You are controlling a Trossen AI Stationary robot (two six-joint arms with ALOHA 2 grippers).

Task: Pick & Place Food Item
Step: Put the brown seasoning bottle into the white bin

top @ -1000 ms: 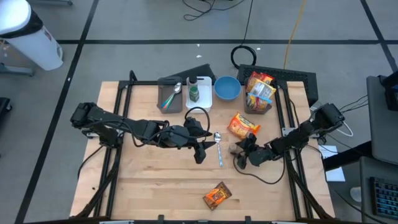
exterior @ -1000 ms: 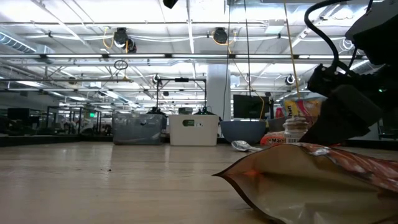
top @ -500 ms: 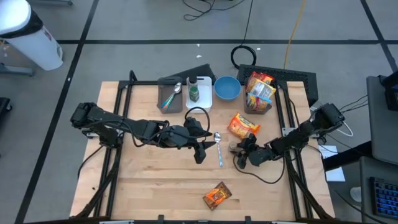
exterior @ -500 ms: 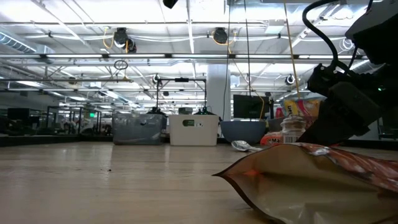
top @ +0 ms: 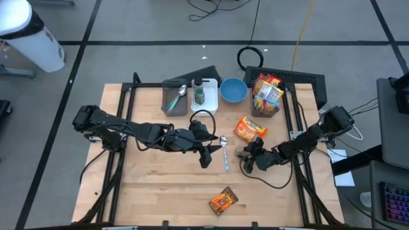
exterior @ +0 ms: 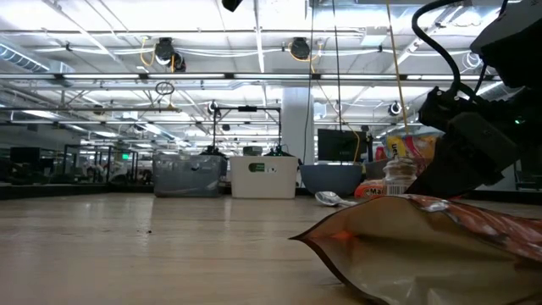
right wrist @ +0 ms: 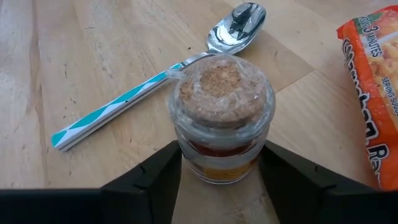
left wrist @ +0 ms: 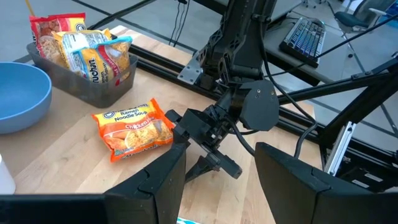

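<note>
While I monitored remotely, the dark bin [top: 266, 106] at the table's far right held ramen packets [top: 267, 89]; the blue bowl [top: 233, 90] beside it appeared empty, though I could not confirm this. A loose ramen packet [top: 249, 128] lay near the bin. The right gripper [top: 243, 153] had both fingers against a small cork-topped jar [right wrist: 221, 118], just beside the spoon [top: 224, 151]. The left gripper [top: 213, 151] hung with fingers apart, holding nothing.

Cork-topped jar [right wrist: 221, 118] between the right hand's [right wrist: 221, 168] fingers — spoon [right wrist: 168, 74] just left of it.
</note>
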